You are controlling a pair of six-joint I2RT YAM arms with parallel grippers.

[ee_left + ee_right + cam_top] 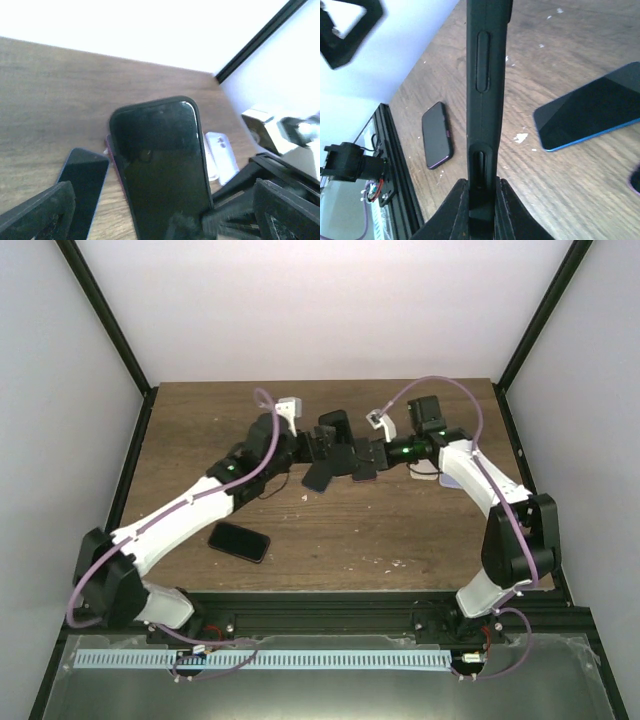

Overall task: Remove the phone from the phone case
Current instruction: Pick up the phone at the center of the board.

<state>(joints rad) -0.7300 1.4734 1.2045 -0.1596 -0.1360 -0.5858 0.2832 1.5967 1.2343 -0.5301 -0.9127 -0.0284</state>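
The phone in its black case (334, 428) is held up on edge above the table between the two arms. My right gripper (366, 453) is shut on its lower end; in the right wrist view the case's side with its button ridges (485, 75) rises from between the closed fingers (454, 210). In the left wrist view the dark screen (160, 160) faces the camera. My left gripper (162, 220) is open, its fingers (40, 212) standing wide on either side of the phone and apart from it.
A blue-edged phone (321, 476) (590, 112) lies flat under the grippers. A purple-edged phone (239, 541) (436, 136) lies near the front left. A clear case (222, 155) lies to the right, and a pink edge (111, 152) shows beneath the held phone.
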